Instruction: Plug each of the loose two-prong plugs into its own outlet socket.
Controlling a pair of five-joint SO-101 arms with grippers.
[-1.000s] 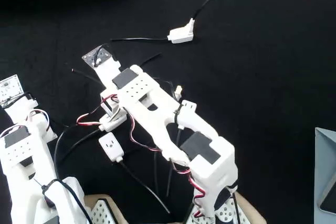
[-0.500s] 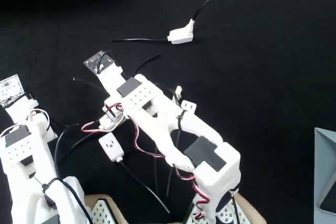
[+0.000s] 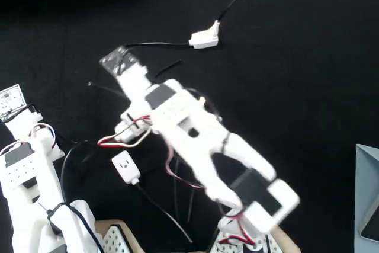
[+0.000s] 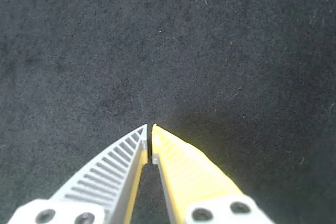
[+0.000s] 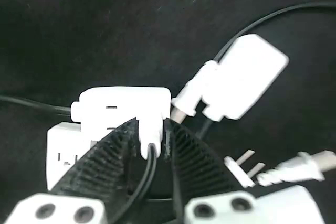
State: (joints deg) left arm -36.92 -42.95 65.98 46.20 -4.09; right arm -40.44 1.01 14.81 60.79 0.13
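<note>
My right gripper (image 5: 151,136) is shut on a white two-prong plug (image 5: 152,142), whose black cord runs back between the black fingers. The plug sits against a white outlet socket (image 5: 125,104), and a second socket block (image 5: 59,153) lies beside it. Close by lie a white plug body (image 5: 242,80) on a black cord and a loose plug with bare prongs (image 5: 247,162). In the high view the right arm (image 3: 189,128) stretches across the middle, over a white outlet (image 3: 125,166). My left gripper (image 4: 149,128) is shut on nothing, above bare black cloth.
Another white plug (image 3: 205,38) on a black cord lies far back on the black table cloth (image 3: 296,75). Red and black wires tangle under the right arm. The left arm (image 3: 26,182) stands at the near left edge. A grey box (image 3: 368,194) is at the right edge.
The right arm has swung: its wrist shifted slightly toward the far side and its elbow dropped to the right. The outlet on the cloth and the left arm stayed put.
</note>
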